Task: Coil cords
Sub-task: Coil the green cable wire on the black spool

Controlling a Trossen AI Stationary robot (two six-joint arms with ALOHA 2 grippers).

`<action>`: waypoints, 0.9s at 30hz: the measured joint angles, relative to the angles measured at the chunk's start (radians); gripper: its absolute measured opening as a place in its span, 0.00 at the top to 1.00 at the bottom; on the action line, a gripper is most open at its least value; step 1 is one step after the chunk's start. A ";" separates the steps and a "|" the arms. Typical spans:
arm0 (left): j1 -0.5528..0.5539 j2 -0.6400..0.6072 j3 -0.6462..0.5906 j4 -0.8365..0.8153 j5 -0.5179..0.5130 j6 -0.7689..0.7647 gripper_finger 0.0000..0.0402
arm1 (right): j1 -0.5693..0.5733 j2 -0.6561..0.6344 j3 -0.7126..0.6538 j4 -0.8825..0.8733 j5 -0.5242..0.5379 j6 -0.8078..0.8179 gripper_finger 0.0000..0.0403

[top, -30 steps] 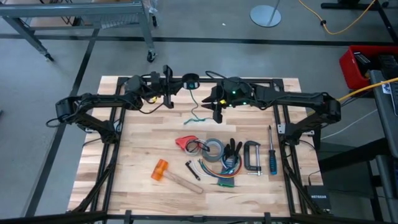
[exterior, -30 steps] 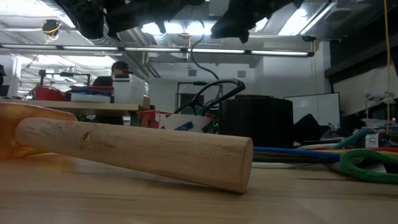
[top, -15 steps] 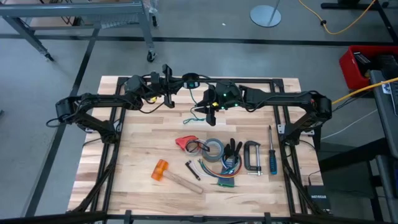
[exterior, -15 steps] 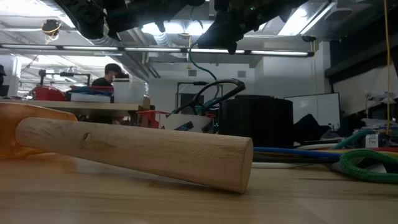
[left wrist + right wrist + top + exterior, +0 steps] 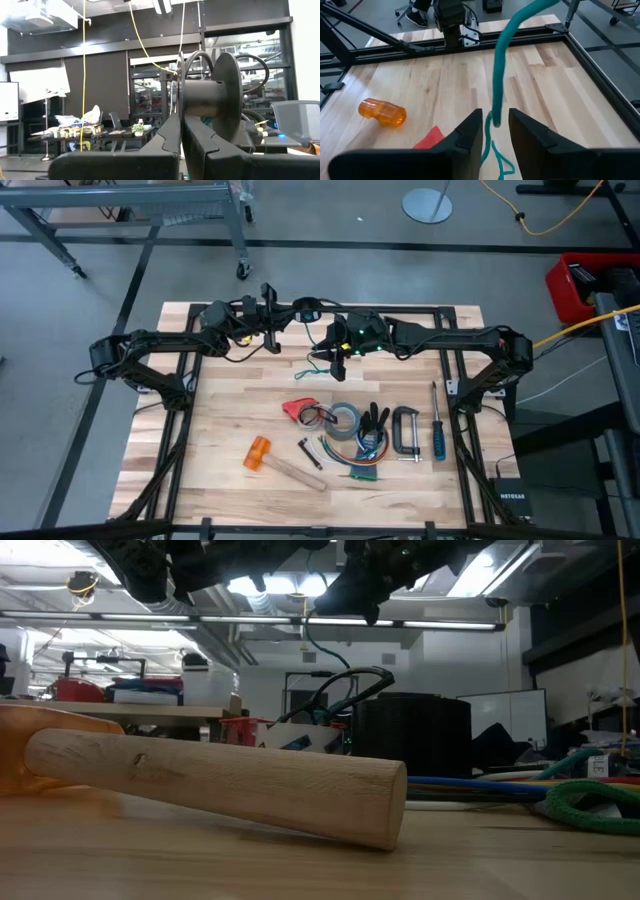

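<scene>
A black spool [image 5: 305, 309] is held above the table's far middle by my left gripper [image 5: 291, 313], which is shut on it; the left wrist view shows the spool's hub [image 5: 205, 97] and two discs. A teal cord [image 5: 317, 366] hangs from the spool and its lower end lies in loose bends on the wood. My right gripper [image 5: 336, 358] is just right of the spool, tilted down. It is open, and the cord [image 5: 498, 65] runs through the gap between its fingertips [image 5: 495, 118]. My left gripper pinches the rim of one spool disc [image 5: 178, 107] between its two fingers. The fingers come level from the table's left. The spool is lifted clear of the table with its axis level. Whether my right gripper's fingers touch the cord between them, I cannot tell.
On the near half of the table lie a hammer with an orange head [image 5: 259, 452] and wooden handle [image 5: 220, 780], a red tool [image 5: 296, 409], a tape roll [image 5: 346, 420], a clamp [image 5: 405, 430], a screwdriver [image 5: 437, 432] and multi-coloured wires [image 5: 362, 466].
My right gripper has moved toward the table's left, closing in on the spool and the hanging cord, then held there. My left gripper and the spool have kept still.
</scene>
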 joint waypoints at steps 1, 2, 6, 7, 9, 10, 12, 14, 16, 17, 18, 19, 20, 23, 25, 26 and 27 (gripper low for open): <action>0.000 0.000 0.000 0.000 0.000 0.000 1.00 | 0.000 0.000 0.000 0.000 0.000 0.000 0.75; 0.000 0.000 0.000 0.000 0.000 0.000 1.00 | 0.000 0.000 0.000 -0.002 0.000 0.000 0.75; 0.000 0.000 0.000 -0.001 0.000 -0.001 1.00 | 0.000 0.000 0.000 -0.004 0.001 -0.001 0.81; 0.000 0.000 0.000 -0.001 0.000 -0.003 1.00 | 0.000 0.000 0.000 -0.006 0.001 -0.001 0.85; 0.000 0.000 0.000 -0.004 0.003 -0.014 1.00 | 0.000 0.000 0.000 -0.010 0.002 -0.001 0.93; 0.000 0.000 0.000 -0.006 0.014 -0.022 1.00 | 0.000 0.000 0.000 -0.010 0.002 -0.002 0.96; 0.000 0.000 0.000 -0.009 0.030 -0.038 1.00 | 0.000 0.000 0.000 -0.013 0.002 -0.005 0.97; 0.000 0.000 0.000 -0.010 0.044 -0.046 1.00 | 0.000 0.000 0.000 -0.020 0.002 -0.005 0.96; 0.000 0.000 0.000 -0.019 0.053 -0.049 1.00 | 0.000 -0.005 0.000 -0.039 0.010 -0.005 0.97; 0.000 -0.001 0.000 -0.030 0.054 -0.047 1.00 | 0.000 -0.008 0.000 -0.053 0.018 -0.005 0.98; 0.002 -0.006 0.000 -0.049 0.055 -0.046 1.00 | 0.000 -0.012 0.000 -0.066 0.030 -0.006 0.98; 0.004 -0.011 0.000 -0.064 0.057 -0.043 1.00 | 0.000 -0.017 0.000 -0.083 0.048 -0.006 0.98; 0.005 -0.018 0.000 -0.087 0.057 -0.041 1.00 | 0.000 -0.023 0.000 -0.104 0.069 -0.006 0.98; 0.007 -0.049 0.000 -0.167 0.058 -0.016 1.00 | 0.000 -0.043 0.000 -0.160 0.119 -0.005 0.99; 0.010 -0.071 0.000 -0.214 0.060 0.008 1.00 | 0.000 -0.058 0.000 -0.188 0.145 -0.006 0.99; 0.010 -0.084 0.000 -0.241 0.060 0.016 1.00 | 0.000 -0.064 0.000 -0.200 0.160 -0.005 0.99; 0.011 -0.099 0.000 -0.267 0.061 0.030 1.00 | 0.000 -0.072 0.000 -0.210 0.172 -0.006 0.99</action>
